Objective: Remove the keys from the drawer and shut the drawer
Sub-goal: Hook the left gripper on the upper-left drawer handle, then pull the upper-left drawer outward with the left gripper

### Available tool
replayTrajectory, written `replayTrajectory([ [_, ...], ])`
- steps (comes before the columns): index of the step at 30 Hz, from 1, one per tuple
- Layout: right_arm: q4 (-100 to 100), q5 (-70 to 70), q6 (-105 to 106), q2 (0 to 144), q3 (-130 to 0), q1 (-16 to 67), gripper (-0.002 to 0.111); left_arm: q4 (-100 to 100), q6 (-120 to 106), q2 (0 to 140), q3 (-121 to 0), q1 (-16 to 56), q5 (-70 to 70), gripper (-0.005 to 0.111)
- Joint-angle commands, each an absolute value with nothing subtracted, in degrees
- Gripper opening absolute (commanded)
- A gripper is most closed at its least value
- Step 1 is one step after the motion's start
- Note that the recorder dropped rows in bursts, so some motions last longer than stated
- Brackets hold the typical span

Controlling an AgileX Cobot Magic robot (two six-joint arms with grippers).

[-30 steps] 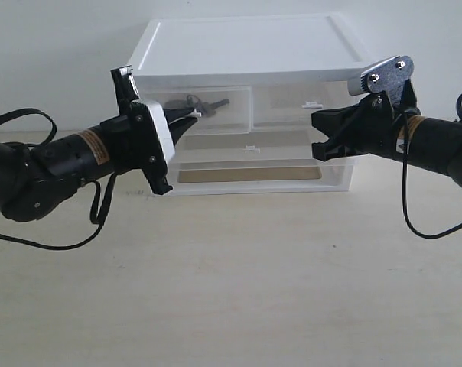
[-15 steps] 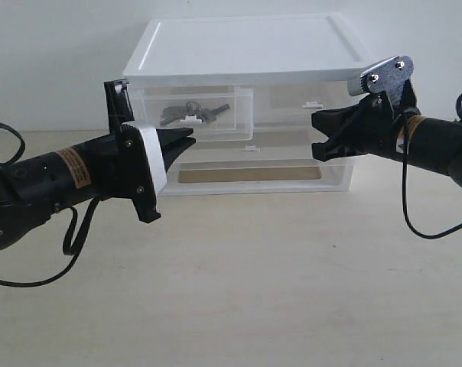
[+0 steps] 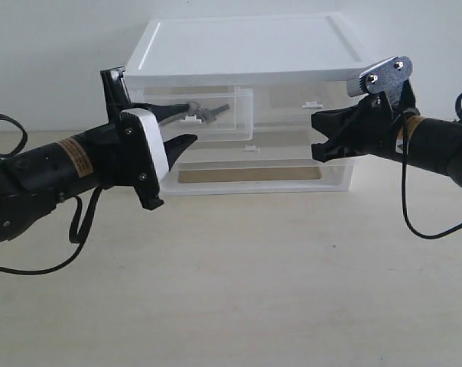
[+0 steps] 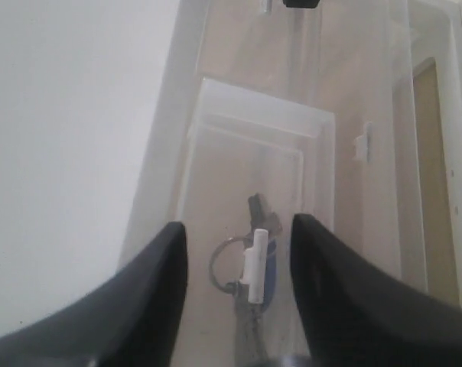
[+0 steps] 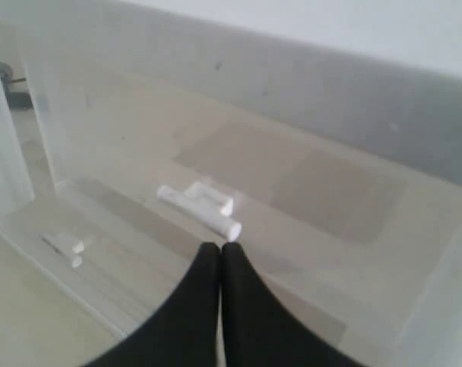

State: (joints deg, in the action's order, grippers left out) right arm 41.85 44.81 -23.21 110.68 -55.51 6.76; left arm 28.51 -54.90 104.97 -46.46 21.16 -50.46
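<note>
Left pincer (image 3: 187,124) jaws apart, right pincer (image 5: 219,256) jaws together, both arms seemingly level

Pale beige table (image 3: 239,290); white drawer unit (image 3: 246,46) standing at back, near wall.

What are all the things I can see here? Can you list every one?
drawer unit: one, white top and see-through sides, at the back of the table
upper left drawer: one, see-through, sticking out a little
keys: one bunch, silver-grey, inside the upper left drawer
upper right drawer: one, see-through, pushed in
bottom drawer: one, see-through, full width, pushed in
table: one, pale beige, under everything
left gripper: one, black, open, in front of the upper left drawer
right gripper: one, black, shut, near the upper right drawer
</note>
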Motion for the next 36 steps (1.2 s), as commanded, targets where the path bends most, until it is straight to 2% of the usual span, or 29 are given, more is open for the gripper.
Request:
replayTrajectory([
  [1, 34.99, 41.55, -23.47, 110.94, -57.30, 5.78, 0.000, 28.07, -58.31, 107.93, -48.99, 21.29, -50.93, 0.043],
  [6, 34.99, 41.55, -23.47, 110.94, -57.30, 5.78, 0.000, 27.34, -65.70, 110.36, -50.70, 21.29, -51.06, 0.042],
  [14, 34.99, 41.55, -23.47, 110.94, -57.30, 5.78, 0.000, 22.84, -70.28, 111.47, -51.19, 21.29, -53.33, 0.033],
  [31, 34.99, 41.55, -23.47, 110.94, -57.30, 5.78, 0.000, 21.32, -70.28, 113.33, -52.76, 21.29, -53.53, 0.032],
  [33, 34.99, 41.55, -23.47, 110.94, -57.30, 5.78, 0.000, 20.50, -70.28, 113.89, -53.26, 21.29, -53.30, 0.030],
  [36, 34.99, 41.55, -23.47, 110.94, -57.30, 5.78, 0.000, 19.78, -70.28, 114.49, -53.38, 21.29, -53.30, 0.017],
])
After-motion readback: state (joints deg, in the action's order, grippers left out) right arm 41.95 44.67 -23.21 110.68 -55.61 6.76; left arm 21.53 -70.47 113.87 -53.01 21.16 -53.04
